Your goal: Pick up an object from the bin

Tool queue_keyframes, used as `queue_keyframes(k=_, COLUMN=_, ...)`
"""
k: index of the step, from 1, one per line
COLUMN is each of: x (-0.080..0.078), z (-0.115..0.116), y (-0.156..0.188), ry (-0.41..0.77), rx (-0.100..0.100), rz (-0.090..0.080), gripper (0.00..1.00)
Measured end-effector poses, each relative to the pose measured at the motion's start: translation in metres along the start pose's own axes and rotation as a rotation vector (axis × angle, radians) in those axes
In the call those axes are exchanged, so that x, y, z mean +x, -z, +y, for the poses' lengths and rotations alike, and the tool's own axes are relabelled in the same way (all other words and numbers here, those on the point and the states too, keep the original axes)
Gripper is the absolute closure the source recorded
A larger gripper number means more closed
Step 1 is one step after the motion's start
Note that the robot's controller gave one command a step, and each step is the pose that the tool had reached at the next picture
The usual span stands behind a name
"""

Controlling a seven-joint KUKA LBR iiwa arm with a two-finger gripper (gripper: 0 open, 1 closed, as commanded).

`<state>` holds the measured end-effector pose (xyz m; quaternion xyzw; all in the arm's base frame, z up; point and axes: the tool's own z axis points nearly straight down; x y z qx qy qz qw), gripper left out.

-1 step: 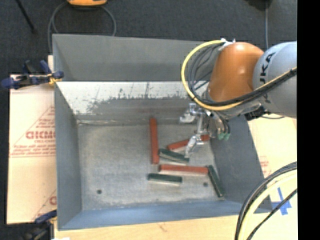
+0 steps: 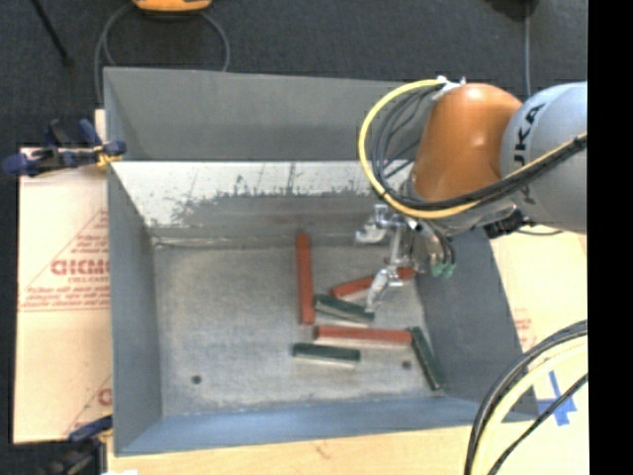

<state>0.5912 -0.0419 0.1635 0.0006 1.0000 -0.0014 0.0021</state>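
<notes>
Grey metal bin (image 2: 134, 295) with sloping walls, seen from above. The grey robot arm (image 2: 554, 156), with a rounded orange cover (image 2: 465, 146) and looped cables, enters from the right. Its gripper (image 2: 384, 285) is low over the floor, right of centre, at the right end of a short red stick (image 2: 348, 289); whether the claw is wide, narrow or holding cannot be told. Nearby lie a long red stick (image 2: 305, 275), a red bar (image 2: 361, 334) and three dark green sticks (image 2: 343, 310) (image 2: 324, 354) (image 2: 427, 357).
</notes>
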Motion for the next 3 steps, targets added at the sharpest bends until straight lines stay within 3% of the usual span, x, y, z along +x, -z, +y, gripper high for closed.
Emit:
queue_keyframes(k=1, x=-0.001, z=-0.023, y=-0.083, ry=0.060, rx=-0.002, rz=-0.003, gripper=1.00)
queue_keyframes(k=2, x=-0.001, z=-0.023, y=-0.083, ry=0.060, rx=-0.002, rz=-0.003, gripper=1.00)
queue_keyframes(k=3, x=0.009, z=-0.028, y=0.049, ry=0.425, rx=-0.002, rz=0.002, gripper=1.00)
